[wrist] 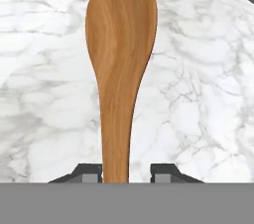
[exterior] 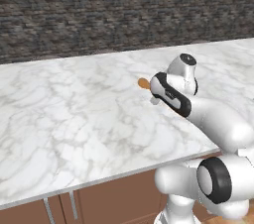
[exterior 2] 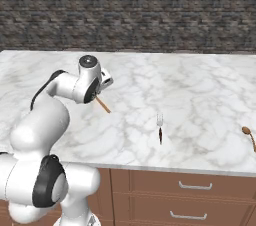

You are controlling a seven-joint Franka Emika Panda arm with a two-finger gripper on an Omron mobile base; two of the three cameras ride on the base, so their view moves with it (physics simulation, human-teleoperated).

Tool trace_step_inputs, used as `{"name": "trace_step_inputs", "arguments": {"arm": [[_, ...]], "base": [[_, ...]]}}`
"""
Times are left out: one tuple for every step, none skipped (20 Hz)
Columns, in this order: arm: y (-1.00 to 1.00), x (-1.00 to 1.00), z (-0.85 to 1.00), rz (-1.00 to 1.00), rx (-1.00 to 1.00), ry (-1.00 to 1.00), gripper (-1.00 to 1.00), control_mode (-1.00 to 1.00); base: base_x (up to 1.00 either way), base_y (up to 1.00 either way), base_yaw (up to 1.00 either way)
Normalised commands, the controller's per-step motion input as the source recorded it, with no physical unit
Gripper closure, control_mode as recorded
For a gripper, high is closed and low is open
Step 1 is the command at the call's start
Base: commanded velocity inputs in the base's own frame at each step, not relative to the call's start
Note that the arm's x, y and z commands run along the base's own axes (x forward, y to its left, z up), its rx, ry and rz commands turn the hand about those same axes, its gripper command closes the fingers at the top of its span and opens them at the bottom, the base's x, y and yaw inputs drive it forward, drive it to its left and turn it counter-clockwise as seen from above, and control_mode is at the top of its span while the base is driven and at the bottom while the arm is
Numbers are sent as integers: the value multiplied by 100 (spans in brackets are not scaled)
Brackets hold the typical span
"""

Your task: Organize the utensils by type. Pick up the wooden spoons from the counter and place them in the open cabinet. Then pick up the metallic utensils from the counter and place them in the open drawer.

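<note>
Hand view: gripper (wrist: 127, 172) is open around smooth oval-bowled wooden spoon (wrist: 121, 64) on veined marble counter (wrist: 44, 69).

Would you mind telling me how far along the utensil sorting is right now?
Nothing looks put away yet. Not yet in hand: one wooden spoon, its handle between the fingers of the hand. Left: a fork and another spoon lie on the counter.

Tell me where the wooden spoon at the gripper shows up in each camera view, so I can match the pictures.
Left base view: the wooden spoon pokes out left of the arm's wrist, just its rounded bowl.
Right base view: its handle slants down-right from under the wrist.
Hand view: the spoon runs up the centre, handle between the fingers.
Shared landmark: the marble counter.
</note>
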Motion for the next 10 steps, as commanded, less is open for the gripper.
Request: {"name": "trace_step_inputs", "arguments": {"arm": [[-23,-47,44,34,-18,-11,100,-100],[-22,-47,45,33,-19,-8,100,-100],[-22,-45,45,33,-19,-6,100,-100],[-18,-43,48,32,-20,-4,100,-100],[-17,-41,51,31,-20,-3,100,-100],[-17,-38,56,30,-16,0,100,-100],[-19,-38,56,30,-16,0,100,-100],[-19,-40,50,31,-16,0,100,-100],[-19,-39,49,31,-17,0,100,-100],[-14,-39,43,29,-19,0,100,-100]], "base": [[0,0,0],[0,0,0],[0,0,0],[0,0,0],[0,0,0],[0,0,0],[0,0,0],[0,0,0],[0,0,0],[0,0,0]]}}
